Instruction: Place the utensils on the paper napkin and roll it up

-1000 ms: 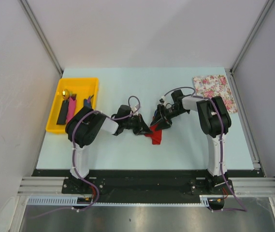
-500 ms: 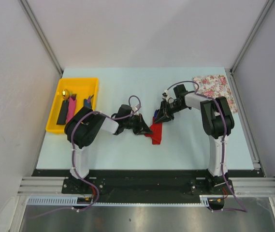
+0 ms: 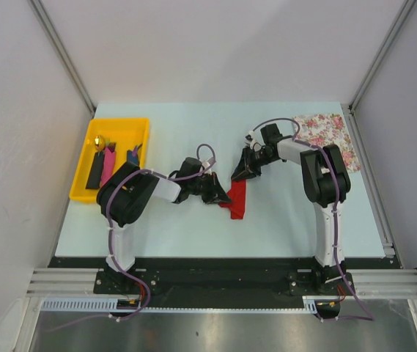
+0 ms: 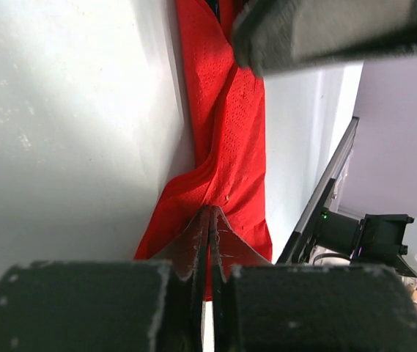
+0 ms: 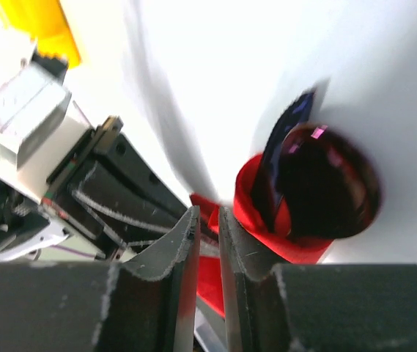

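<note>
**A:** From above, where is the napkin (image 3: 237, 202)?

**B:** In the middle of the surface (image 3: 193, 231), a narrow red bundle running near to far. The left tool (image 3: 221, 195) is at its left edge and the right tool (image 3: 237, 174) at its far end. I'd turn both ends at one pace, so the roll comes out even. I count one napkin, one flowered sheet (image 3: 325, 136) at the far right, and one yellow tray (image 3: 124, 122) at the far left. The tray has four utensils (image 3: 108, 167) in it: gold, black, pink and blue.

**A:** And the left wrist view?

**B:** The tips are pressed together on a tented fold of the red paper. The sheet looks thin, so pull gently.

**A:** The right wrist view?

**B:** The jaws stand a slit apart with red showing behind them. I cannot tell whether they pinch anything. One dark spoon bowl (image 5: 329, 180) and one blue handle (image 5: 287, 136) poke from the roll's open end. That end should stay level so that nothing slides out.
</note>
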Controlling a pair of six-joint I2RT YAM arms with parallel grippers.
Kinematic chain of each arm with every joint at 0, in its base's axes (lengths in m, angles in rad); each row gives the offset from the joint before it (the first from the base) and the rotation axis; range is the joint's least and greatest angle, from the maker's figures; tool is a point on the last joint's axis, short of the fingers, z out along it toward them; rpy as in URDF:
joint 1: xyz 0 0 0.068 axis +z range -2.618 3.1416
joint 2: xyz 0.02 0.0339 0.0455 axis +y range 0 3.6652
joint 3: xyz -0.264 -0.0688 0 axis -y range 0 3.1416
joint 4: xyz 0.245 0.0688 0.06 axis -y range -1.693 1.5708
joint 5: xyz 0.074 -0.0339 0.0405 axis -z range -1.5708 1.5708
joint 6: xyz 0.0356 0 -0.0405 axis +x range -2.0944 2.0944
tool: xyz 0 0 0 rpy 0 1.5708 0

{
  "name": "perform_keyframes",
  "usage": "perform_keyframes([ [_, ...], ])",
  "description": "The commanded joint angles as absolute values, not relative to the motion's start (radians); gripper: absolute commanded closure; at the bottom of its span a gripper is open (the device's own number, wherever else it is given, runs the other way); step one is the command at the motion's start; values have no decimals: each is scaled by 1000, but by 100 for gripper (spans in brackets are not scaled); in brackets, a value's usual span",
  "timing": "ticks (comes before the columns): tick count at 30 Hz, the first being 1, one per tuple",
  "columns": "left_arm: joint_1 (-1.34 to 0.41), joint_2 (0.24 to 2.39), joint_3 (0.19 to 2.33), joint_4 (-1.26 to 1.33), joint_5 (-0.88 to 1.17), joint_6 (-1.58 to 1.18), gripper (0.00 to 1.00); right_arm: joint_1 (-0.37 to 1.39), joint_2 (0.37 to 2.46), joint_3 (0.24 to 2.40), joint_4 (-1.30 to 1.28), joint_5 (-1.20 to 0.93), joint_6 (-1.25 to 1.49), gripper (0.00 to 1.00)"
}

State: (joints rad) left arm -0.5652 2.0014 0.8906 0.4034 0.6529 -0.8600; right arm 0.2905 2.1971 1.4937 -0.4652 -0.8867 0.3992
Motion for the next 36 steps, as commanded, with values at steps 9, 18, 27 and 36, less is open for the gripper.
perform_keyframes([
  [9, -578, 2011, 887, 265, 538, -776, 97, 299, 2252, 1546, -520, -813, 302, 81],
  [18, -575, 1954, 844, 259, 525, -785, 97, 265, 2286, 1555, -595, -721, 181, 85],
  [27, -591, 1919, 845, 196, 492, -743, 99, 256, 2296, 1565, -597, -736, 163, 86],
  [36, -609, 1928, 864, 144, 457, -721, 100, 244, 2194, 1572, -562, -906, 238, 75],
])
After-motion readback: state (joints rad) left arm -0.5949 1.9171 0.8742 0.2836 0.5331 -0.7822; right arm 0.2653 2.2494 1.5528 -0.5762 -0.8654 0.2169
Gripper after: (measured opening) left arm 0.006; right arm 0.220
